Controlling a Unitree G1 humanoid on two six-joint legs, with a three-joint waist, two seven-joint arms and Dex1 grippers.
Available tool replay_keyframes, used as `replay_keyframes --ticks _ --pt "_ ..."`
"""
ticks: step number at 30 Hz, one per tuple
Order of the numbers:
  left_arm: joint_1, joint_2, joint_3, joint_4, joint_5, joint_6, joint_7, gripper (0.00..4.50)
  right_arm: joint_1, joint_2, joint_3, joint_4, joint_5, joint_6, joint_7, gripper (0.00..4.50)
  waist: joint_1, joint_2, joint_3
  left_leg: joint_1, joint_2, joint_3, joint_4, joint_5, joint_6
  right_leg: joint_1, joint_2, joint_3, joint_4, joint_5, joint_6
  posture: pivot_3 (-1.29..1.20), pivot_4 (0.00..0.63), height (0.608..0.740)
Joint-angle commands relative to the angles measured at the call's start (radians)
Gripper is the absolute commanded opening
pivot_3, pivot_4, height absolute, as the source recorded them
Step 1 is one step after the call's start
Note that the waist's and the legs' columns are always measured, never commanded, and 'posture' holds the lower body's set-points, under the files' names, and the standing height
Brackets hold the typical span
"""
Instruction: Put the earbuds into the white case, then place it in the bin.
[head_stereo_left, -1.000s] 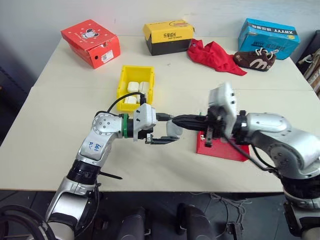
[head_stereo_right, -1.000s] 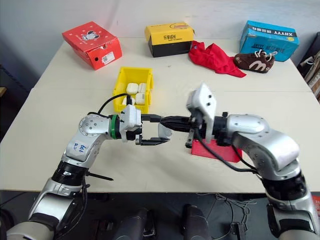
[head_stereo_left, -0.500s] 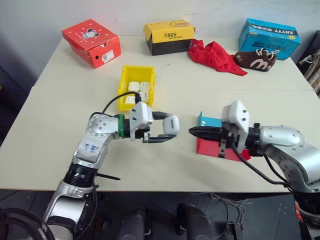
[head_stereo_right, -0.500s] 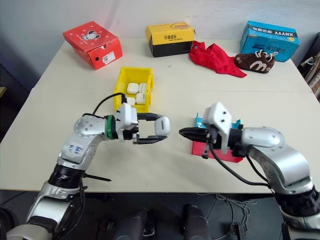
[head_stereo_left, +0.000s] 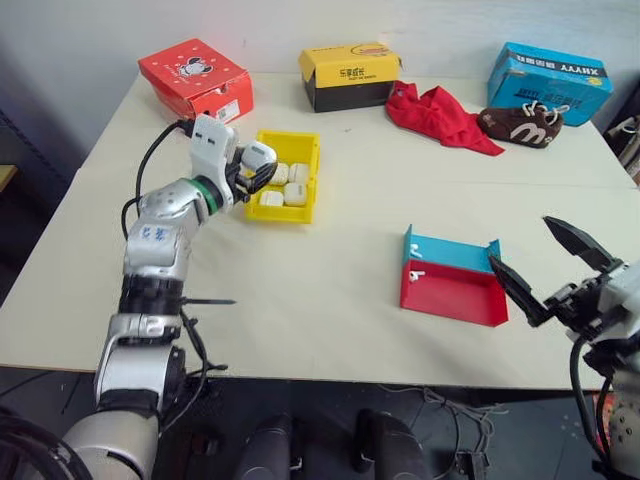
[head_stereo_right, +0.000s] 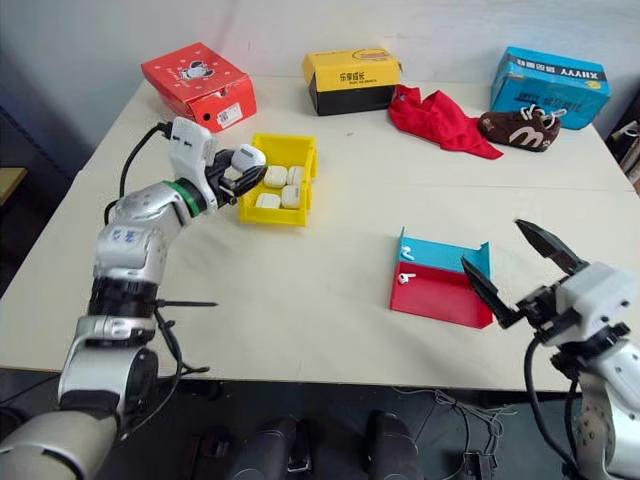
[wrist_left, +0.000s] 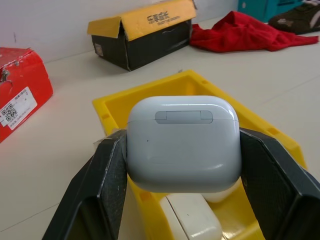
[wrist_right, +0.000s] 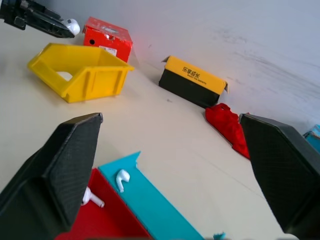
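My left gripper (head_stereo_left: 256, 168) is shut on a white case (head_stereo_left: 258, 153) with its lid closed, holding it over the left edge of the yellow bin (head_stereo_left: 309, 185). In the left wrist view the case (wrist_left: 182, 142) sits clamped between both fingers (wrist_left: 107, 185), above the bin (wrist_left: 115, 107). Several more white cases (head_stereo_left: 285, 185) lie inside the bin. My right gripper (head_stereo_left: 520, 240) is open and empty at the right front, beside the red tray (head_stereo_left: 450, 295) and blue tray (head_stereo_left: 450, 252). Two earbuds (wrist_right: 121, 176) lie in these trays, one on the blue and one on the red (wrist_right: 90, 197).
Along the table's back edge stand a red shoebox (head_stereo_left: 197, 78), a yellow-and-black box (head_stereo_left: 350, 75) and a blue box (head_stereo_left: 548, 82). A red cloth (head_stereo_left: 440, 115) and a brown shoe (head_stereo_left: 518, 122) lie between them.
My left gripper carried the white case from the table's middle back and left to the yellow bin. My right gripper pulled away to the right and opened.
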Motion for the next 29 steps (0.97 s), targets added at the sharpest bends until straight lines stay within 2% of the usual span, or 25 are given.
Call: replay_keyframes --ticks 1,4,6,9,12,14,16,18,21,23,25,29 --pt "-0.094 -0.027 -0.011 0.158 0.022 -0.081 -0.010 2.81 -0.002 -0.005 -0.042 0.028 0.032 -0.056 -0.009 4.46 -0.001 0.000 0.000 0.000 0.000 0.000 0.000 0.000 0.000 0.000 0.000 0.000 0.000 0.000 0.000 0.00 0.150 0.740" --pt "-0.151 -0.036 -0.027 0.286 0.042 -0.111 -0.038 2.81 -0.004 -0.007 -0.036 0.040 0.035 -0.070 -0.016 4.46 -0.007 0.000 0.000 0.000 0.001 0.001 -0.001 0.000 -0.001 -0.001 0.001 0.000 0.000 0.000 0.000 0.00 0.150 0.740" --pt "-0.175 -0.027 -0.022 0.320 0.055 -0.120 -0.011 3.57 0.003 -0.008 -0.032 0.047 0.041 -0.076 -0.011 4.50 -0.013 0.000 0.000 0.001 0.001 0.002 -0.001 0.000 -0.001 -0.001 0.001 0.000 0.001 0.000 0.000 0.00 0.150 0.740" --pt "-0.171 0.007 -0.007 0.277 0.047 -0.119 -0.037 4.46 0.010 -0.021 -0.047 0.074 0.054 -0.083 0.001 4.50 -0.018 0.000 0.000 0.001 0.001 0.001 -0.001 0.000 -0.001 -0.001 0.001 0.000 0.001 0.000 0.000 0.00 0.150 0.740" --pt "-0.079 0.062 0.033 0.104 -0.024 -0.097 -0.145 4.49 0.011 -0.068 -0.054 0.128 0.073 -0.079 0.055 4.50 -0.028 0.000 0.000 0.001 0.001 0.001 -0.001 0.000 -0.001 -0.001 0.000 0.000 0.001 0.000 0.000 0.00 0.150 0.740" --pt "0.047 0.135 0.044 -0.071 -0.066 -0.104 -0.263 4.49 -0.003 -0.125 -0.055 0.189 0.081 -0.084 0.120 4.50 -0.034 0.000 0.000 0.003 0.001 0.002 -0.002 0.000 -0.002 -0.001 0.000 0.002 0.002 0.000 0.000 0.00 0.150 0.740" --pt "0.228 0.234 0.069 -0.262 -0.116 -0.151 -0.408 4.49 -0.035 -0.197 -0.055 0.272 0.085 -0.094 0.202 4.50 -0.050 0.000 0.000 0.006 0.001 0.005 -0.003 -0.001 -0.003 0.000 -0.001 0.004 0.003 -0.001 -0.001 0.00 0.150 0.740" --pt "0.419 0.344 0.100 -0.408 -0.118 -0.157 -0.482 4.49 -0.079 -0.272 -0.052 0.373 0.085 -0.109 0.289 4.50 -0.061 0.000 0.000 0.012 0.002 0.006 -0.005 -0.002 -0.004 0.003 -0.001 0.006 0.005 -0.002 -0.004 0.00 0.150 0.740" --pt "0.688 0.445 0.253 -0.544 -0.166 -0.156 -0.531 4.49 -0.180 -0.368 -0.023 0.544 0.065 -0.149 0.405 4.50 -0.058 0.000 0.001 0.013 0.006 0.007 -0.003 -0.003 -0.006 0.003 -0.003 0.011 0.004 -0.003 -0.006 0.00 0.150 0.740" --pt "0.854 0.471 0.360 -0.592 -0.190 -0.160 -0.558 4.49 -0.242 -0.412 0.021 0.648 0.037 -0.197 0.492 4.50 -0.056 -0.001 0.001 0.014 0.007 0.006 -0.002 -0.003 -0.007 0.002 -0.005 0.014 0.003 -0.004 -0.008 0.00 0.150 0.740" --pt "0.984 0.457 0.454 -0.639 -0.209 -0.137 -0.535 4.49 -0.304 -0.433 0.061 0.729 0.021 -0.223 0.550 4.50 -0.050 -0.001 0.001 0.015 0.007 0.006 -0.003 -0.006 -0.013 0.002 -0.008 0.014 0.003 -0.005 -0.010 0.00 0.150 0.740" --pt "1.137 0.423 0.548 -0.712 -0.245 -0.145 -0.535 4.49 -0.413 -0.460 0.123 0.864 -0.011 -0.257 0.633 4.50 -0.037 -0.001 0.002 0.015 0.005 0.002 -0.003 -0.008 -0.014 0.002 -0.013 0.011 0.006 -0.007 -0.012 0.00 0.150 0.740"
